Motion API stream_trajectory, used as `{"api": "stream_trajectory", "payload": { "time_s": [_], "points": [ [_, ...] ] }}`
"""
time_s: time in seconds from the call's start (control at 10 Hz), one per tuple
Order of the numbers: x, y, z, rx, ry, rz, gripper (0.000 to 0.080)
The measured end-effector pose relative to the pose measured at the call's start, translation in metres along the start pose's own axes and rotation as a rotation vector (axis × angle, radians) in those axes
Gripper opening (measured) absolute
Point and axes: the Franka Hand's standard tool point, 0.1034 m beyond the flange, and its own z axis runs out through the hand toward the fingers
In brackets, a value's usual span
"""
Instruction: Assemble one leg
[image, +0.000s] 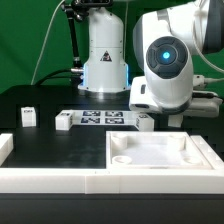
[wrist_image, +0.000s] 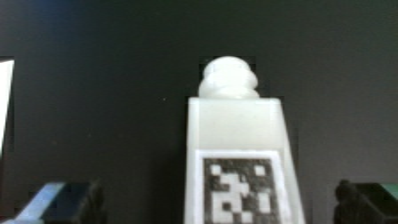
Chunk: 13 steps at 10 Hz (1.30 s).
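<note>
My fingers sit right at the lens: dark, blunt tips, spread wide. The gripper straddles the leg with a strip of black showing on either side, so no contact, nothing pinched. The leg is a smooth, matte white block, square-edged, with a rounded peg at one end and a crisp black-and-white marker tag on the face towards me. It rests on the table, which is black and dull, no glare.

From the exterior view, I judge this is the block farther out from the marker board, off its end on the exterior view's right, under my wrist. Two spare legs stand off the board's other end, one just beside it, one farther out. Nearer the camera than the board is the big flat panel, smooth white with a raised rim and a round corner socket that looks empty.

By my reading nothing is joined yet: close, lift, carry, seat the peg, all to come.
</note>
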Motion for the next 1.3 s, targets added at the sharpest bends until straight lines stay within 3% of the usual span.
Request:
{"api": "stream_trajectory", "payload": {
  "time_s": [0.2,0.4,0.5,0.6,1.2,1.3],
  "points": [
    [-0.001,-0.002,0.001,-0.004,0.003,-0.003,0.0649],
    [0.0,-0.002,0.001,-0.004,0.002,-0.003,0.0397],
    [0.0,-0.002,0.001,-0.004,0.002,-0.003,0.0397],
    [0.0,-0.002,0.001,-0.004,0.002,-0.003,0.0285],
    [0.0,-0.001,-0.001,-0.002,0.004,-0.005,0.0285],
    [-0.004,0.003,-0.012,0.003,-0.003,-0.036,0.0287]
  ]
}}
